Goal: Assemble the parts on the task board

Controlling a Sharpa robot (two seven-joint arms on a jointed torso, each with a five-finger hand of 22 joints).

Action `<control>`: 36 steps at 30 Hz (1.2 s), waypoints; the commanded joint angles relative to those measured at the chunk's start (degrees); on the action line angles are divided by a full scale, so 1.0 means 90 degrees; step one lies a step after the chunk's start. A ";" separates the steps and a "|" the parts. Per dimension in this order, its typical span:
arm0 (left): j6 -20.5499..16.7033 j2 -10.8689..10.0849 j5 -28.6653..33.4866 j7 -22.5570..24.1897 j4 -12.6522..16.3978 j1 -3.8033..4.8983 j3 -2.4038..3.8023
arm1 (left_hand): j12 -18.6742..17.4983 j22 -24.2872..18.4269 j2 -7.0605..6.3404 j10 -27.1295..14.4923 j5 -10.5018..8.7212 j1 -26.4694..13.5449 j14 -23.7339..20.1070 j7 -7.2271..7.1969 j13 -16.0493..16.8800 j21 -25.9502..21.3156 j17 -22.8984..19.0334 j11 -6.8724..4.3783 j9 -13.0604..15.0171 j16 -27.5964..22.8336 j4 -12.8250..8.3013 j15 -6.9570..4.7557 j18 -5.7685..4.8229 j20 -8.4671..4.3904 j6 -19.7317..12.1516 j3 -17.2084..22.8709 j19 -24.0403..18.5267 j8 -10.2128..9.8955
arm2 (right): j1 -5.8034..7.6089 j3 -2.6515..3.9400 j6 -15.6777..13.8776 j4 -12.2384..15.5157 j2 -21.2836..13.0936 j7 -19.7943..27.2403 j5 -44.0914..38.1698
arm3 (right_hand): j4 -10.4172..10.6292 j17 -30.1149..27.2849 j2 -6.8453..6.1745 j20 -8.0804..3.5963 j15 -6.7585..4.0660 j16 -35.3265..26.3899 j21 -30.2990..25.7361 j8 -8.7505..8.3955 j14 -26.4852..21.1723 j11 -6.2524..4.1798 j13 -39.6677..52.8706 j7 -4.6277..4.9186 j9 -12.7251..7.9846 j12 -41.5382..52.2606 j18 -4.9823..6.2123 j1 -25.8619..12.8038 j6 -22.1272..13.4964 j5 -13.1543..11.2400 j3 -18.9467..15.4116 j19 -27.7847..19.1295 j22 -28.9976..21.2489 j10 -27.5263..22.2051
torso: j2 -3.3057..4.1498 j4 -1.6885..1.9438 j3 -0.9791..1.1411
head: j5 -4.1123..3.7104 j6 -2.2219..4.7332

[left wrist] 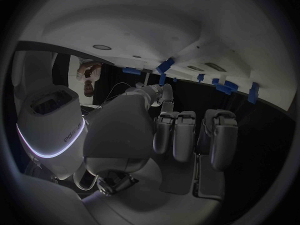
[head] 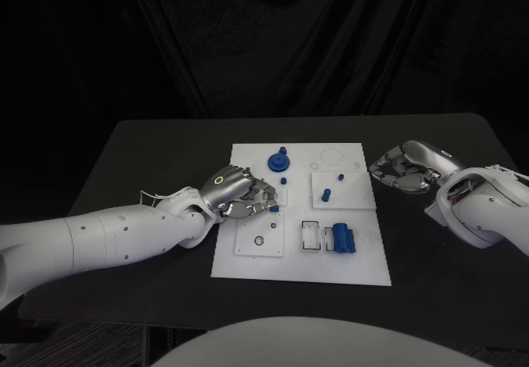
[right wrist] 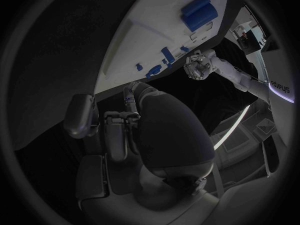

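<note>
Head view, task board (head: pixel 364 267) holding blue parts (head: pixel 342 237), left hand (head: pixel 237 195) curled empty, right hand (head: pixel 406 170) curled empty

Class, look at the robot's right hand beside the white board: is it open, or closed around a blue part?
Closed, holding nothing visible. The right hand hovers off the task board's right edge, fingers curled inward, no blue part between them.

Matt black counter (head: pixel 132 153), no shine on it at all. The board (head: pixel 248 267) looks like smooth white plastic, flat and a touch satin. Blue parts (head: pixel 343 238) read as smooth plastic with a soft sheen. The left hand (head: pixel 237 193) gleams like brushed silver metal, the right hand (head: pixel 406 168) likewise, with darker pads. Glossy white plastic shells on both arms (head: pixel 99 237). Behind, black cloth (head: pixel 264 53) hangs in folds.
</note>
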 commanded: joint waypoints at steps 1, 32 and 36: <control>-0.0495 -0.0118 -0.0062 -0.0098 0.0263 -0.0007 0.0004 | 0.0023 0.1677 0.0059 0.0667 -0.0060 -0.0097 0.0674 0.0155 0.1677 0.0019 0.1677 0.0138 -0.0401 0.0017 0.0183 0.0128 -0.0039 0.0104 -0.0242 -0.0067 0.0669 -0.0334 | -0.0018 0.0006 0.0022 0.0016 -0.0020 -0.0003 0.0001 | -0.0013 0.1638 0.0042 -0.0047 -0.0010 -0.0028 -0.0029 -0.0018 0.0665 -0.0015 0.1587 -0.0019 0.0009 -0.0032 0.0012 -0.0009 0.0042 0.0031 0.0012 -0.0013 0.0930 0.0574 | -0.0005 0.0010 0.0013 | -0.0006 -0.0001; 0.5419 -0.0471 -0.5005 -0.3398 0.2154 0.2148 0.0004 | 0.0023 0.1677 0.0023 0.0667 -0.1514 -0.1414 0.0674 0.0100 0.1677 0.0019 0.1677 0.0077 -0.1593 0.0017 0.0204 0.0111 -0.0039 0.0145 0.0067 -0.0969 0.0669 0.0039 | -0.0015 0.0006 -0.0115 -0.0096 0.0207 0.0039 0.0046 | -0.0038 0.1670 0.0049 -0.0049 -0.0014 0.0008 0.0063 -0.0002 0.0677 -0.0022 0.1639 -0.0030 0.0021 0.0011 -0.0007 -0.0001 0.0084 0.0030 0.0030 0.0023 0.0957 0.0626 | -0.0090 -0.0048 0.0086 | -0.0119 -0.0001; 0.5919 -0.0292 -0.5086 -0.3447 0.2098 0.2190 0.0004 | 0.0023 0.1677 0.0010 0.0667 -0.1523 -0.1489 0.0674 0.0105 0.1677 0.0019 0.1677 0.0084 -0.1560 0.0017 0.0198 0.0113 -0.0039 0.0146 0.0035 -0.1033 0.0669 0.0030 | -0.0015 0.0006 -0.0125 -0.0091 0.0220 0.0048 0.0053 | -0.0038 0.1670 0.0049 -0.0049 -0.0014 0.0008 0.0063 -0.0002 0.0677 -0.0022 0.1639 -0.0030 0.0021 0.0011 -0.0007 -0.0001 0.0084 0.0030 0.0030 0.0023 0.0957 0.0626 | -0.0105 -0.0068 0.0100 | -0.0112 -0.0001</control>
